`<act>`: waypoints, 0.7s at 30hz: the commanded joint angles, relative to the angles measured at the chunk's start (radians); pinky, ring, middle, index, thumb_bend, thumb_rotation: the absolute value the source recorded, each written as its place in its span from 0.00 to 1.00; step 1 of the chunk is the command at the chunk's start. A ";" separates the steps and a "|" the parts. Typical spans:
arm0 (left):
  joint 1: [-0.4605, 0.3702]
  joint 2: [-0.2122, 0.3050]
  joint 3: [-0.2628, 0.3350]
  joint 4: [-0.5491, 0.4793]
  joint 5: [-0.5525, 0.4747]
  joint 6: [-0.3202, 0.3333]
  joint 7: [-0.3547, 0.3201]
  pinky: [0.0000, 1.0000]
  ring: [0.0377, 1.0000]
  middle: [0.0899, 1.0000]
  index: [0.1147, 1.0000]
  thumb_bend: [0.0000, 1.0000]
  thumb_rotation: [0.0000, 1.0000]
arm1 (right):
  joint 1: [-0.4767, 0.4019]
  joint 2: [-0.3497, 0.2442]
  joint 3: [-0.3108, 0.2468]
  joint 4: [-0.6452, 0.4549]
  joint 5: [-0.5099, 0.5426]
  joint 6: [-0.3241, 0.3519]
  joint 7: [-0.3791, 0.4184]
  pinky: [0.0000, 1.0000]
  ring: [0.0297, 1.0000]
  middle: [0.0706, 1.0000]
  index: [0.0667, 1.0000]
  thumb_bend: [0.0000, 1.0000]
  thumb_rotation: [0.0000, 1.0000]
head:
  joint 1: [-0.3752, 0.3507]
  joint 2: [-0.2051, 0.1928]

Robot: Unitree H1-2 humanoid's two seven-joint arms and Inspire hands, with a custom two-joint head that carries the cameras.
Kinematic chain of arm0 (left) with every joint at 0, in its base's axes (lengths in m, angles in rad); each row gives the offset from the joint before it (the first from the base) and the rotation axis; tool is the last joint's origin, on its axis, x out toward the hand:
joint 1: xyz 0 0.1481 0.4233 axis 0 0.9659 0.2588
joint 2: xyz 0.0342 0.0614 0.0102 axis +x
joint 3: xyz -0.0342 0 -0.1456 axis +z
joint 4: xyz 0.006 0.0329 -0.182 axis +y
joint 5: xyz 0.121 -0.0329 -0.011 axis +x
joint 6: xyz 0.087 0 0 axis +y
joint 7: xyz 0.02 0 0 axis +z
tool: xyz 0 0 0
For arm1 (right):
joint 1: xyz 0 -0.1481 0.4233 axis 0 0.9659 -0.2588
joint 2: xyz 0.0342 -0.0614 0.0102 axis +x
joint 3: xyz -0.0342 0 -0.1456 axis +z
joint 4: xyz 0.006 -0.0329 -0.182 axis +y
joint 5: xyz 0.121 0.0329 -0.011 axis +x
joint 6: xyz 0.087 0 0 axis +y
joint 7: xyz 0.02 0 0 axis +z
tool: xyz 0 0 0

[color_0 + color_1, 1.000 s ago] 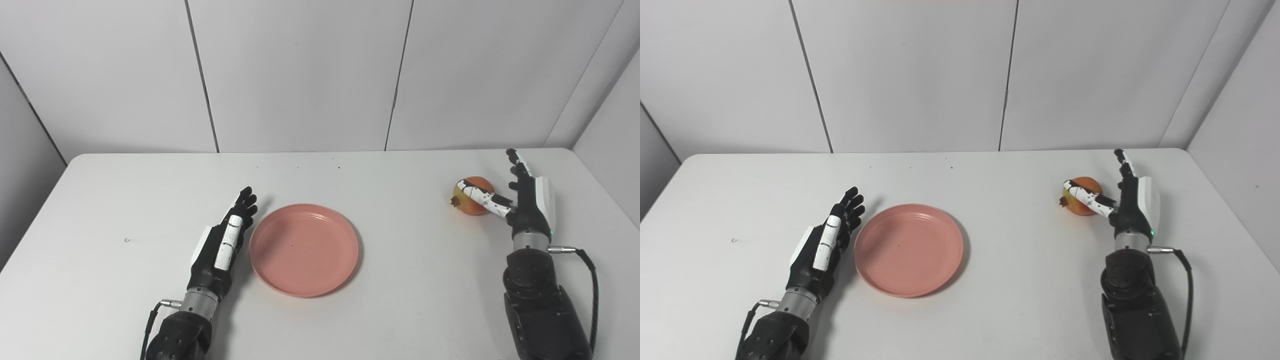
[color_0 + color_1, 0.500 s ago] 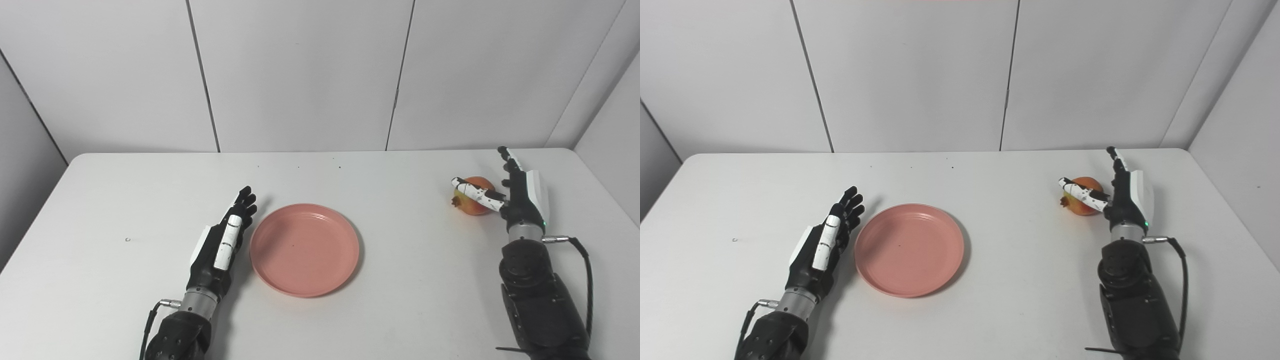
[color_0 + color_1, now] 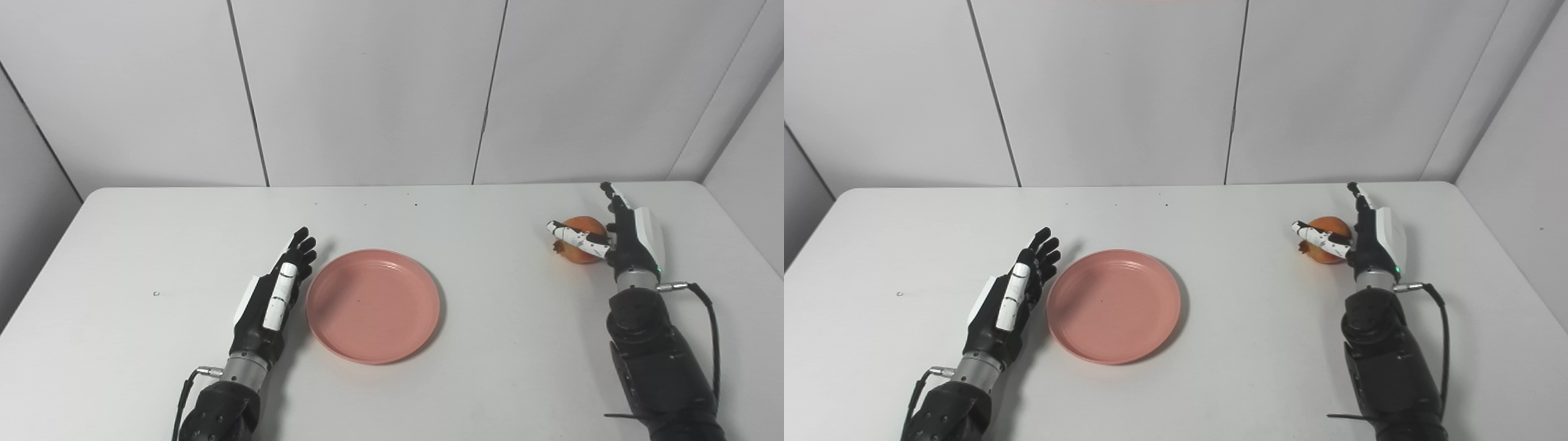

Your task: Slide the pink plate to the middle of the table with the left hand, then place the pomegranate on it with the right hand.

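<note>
I had the plate (image 3: 373, 304) mid-table beside my idle left hand (image 3: 271, 301), its fingers straight and held together, while my right hand (image 3: 620, 240) bracketed the far-right pomegranate (image 3: 579, 247), thumb across its front, fingers spread, ready to grasp.

left hand (image 3: 269, 300): black, white panels | right hand (image 3: 631, 242): black, white shell, green light | wrists: silver collars, black cables
</note>
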 commanded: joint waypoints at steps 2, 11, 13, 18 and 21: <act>-0.016 -0.001 -0.007 -0.029 0.011 -0.029 0.004 0.98 0.96 0.96 0.95 0.65 1.00 | -0.046 -0.035 0.004 -0.025 -0.004 0.000 0.003 0.78 0.88 0.91 0.87 0.83 0.35 | 0.002 0.001; -0.018 -0.008 -0.008 -0.027 0.002 -0.031 0.002 0.99 0.97 0.97 0.95 0.67 1.00 | -0.038 -0.039 0.037 0.005 -0.014 0.012 0.014 0.77 0.87 0.90 0.87 0.84 0.34 | 0.006 0.005; -0.015 -0.007 -0.009 -0.035 0.006 -0.027 0.003 0.99 0.97 0.97 0.95 0.67 1.00 | -0.037 -0.039 0.041 0.014 -0.014 0.008 0.013 0.77 0.87 0.90 0.87 0.85 0.33 | 0.006 0.007; -0.014 -0.005 -0.009 -0.039 0.008 -0.024 0.004 1.00 0.97 0.97 0.95 0.68 1.00 | -0.031 -0.032 0.036 0.027 0.013 -0.010 0.015 0.76 0.85 0.87 0.85 0.86 0.28 | 0.005 0.013; -0.013 -0.003 -0.011 -0.044 0.010 -0.020 0.004 0.99 0.97 0.97 0.96 0.68 1.00 | -0.026 -0.027 0.034 0.031 0.021 -0.019 0.003 0.70 0.80 0.85 0.83 0.83 0.21 | 0.005 0.017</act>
